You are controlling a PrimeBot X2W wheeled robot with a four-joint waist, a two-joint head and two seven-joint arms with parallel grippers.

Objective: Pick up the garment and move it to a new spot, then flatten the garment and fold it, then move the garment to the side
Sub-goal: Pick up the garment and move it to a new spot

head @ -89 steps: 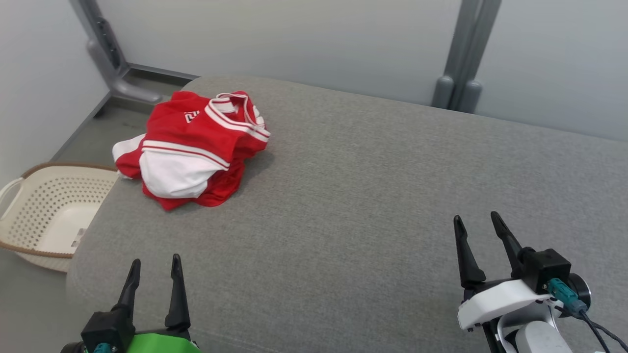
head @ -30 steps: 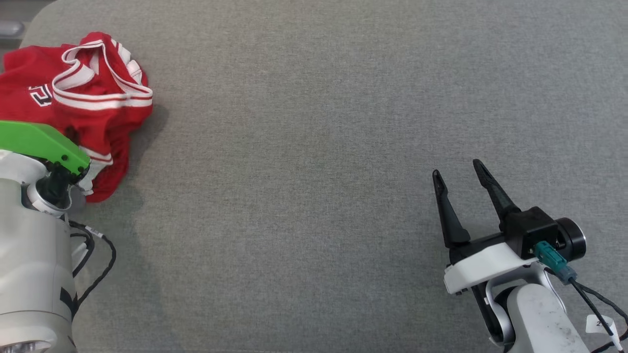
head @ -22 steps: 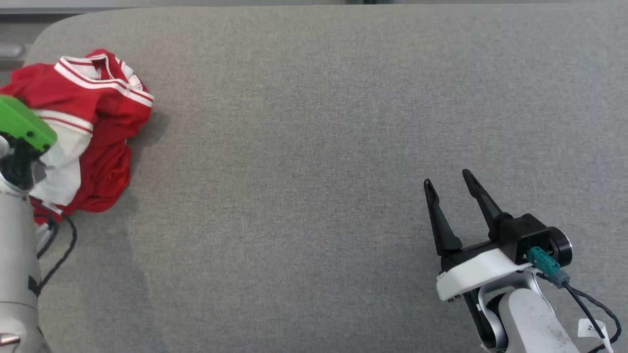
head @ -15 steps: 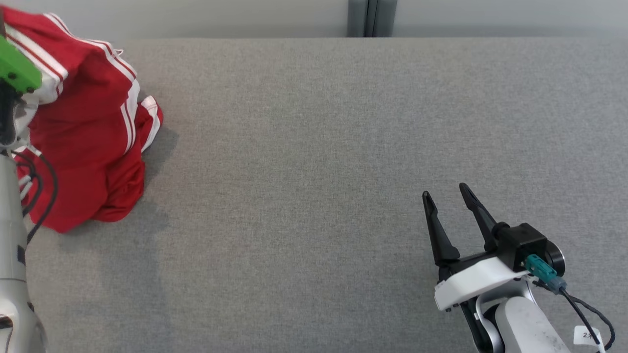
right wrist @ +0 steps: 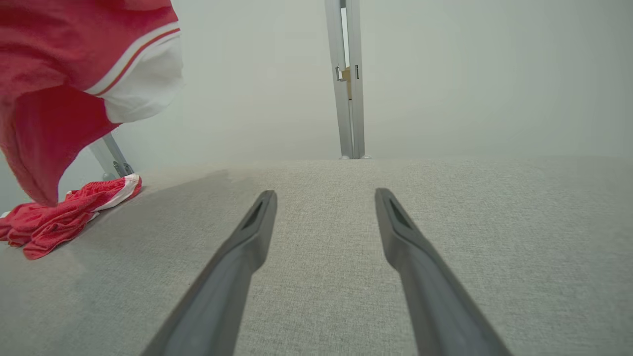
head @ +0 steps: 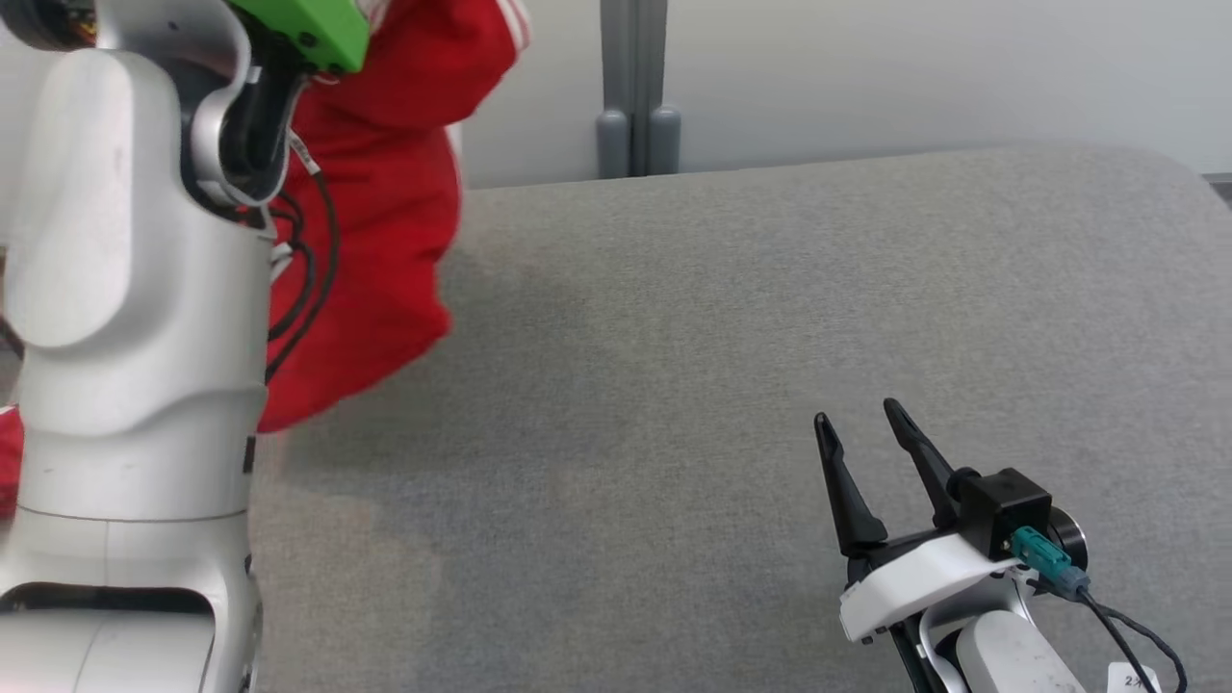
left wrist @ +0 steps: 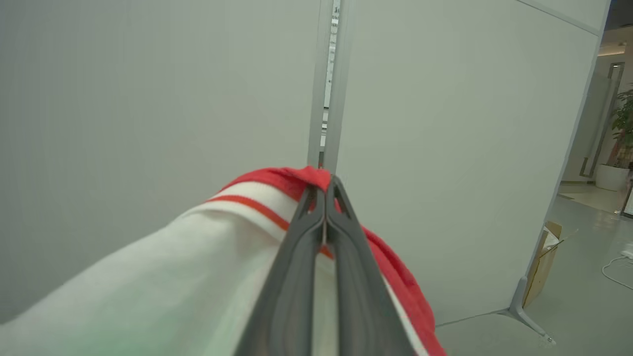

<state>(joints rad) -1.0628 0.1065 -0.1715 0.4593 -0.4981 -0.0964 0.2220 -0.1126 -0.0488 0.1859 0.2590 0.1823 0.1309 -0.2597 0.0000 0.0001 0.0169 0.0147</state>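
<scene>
The garment (head: pixel 395 192), a red jersey with white panels and stripes, hangs in the air at the upper left of the head view, behind my white left arm (head: pixel 135 289). In the left wrist view my left gripper (left wrist: pixel 324 190) is shut on the garment's (left wrist: pixel 207 247) red edge. The right wrist view has the garment (right wrist: pixel 59 79) dangling at the upper left, its lowest point over a red and white heap (right wrist: pixel 64 217) on the surface; I cannot tell whether they are one piece. My right gripper (head: pixel 857 412) stands open low at the right, over bare fabric (right wrist: pixel 325 193).
The grey padded surface (head: pixel 693 327) stretches wide between the two arms. Behind it stands a pale partition wall with a grey post (head: pixel 633 87). Off to the right in the left wrist view are open floor and a cardboard box (left wrist: pixel 544 247).
My left gripper has shut on the garment and raised it from the surface into the air. The head camera has tilted up. My right gripper has stayed open.
</scene>
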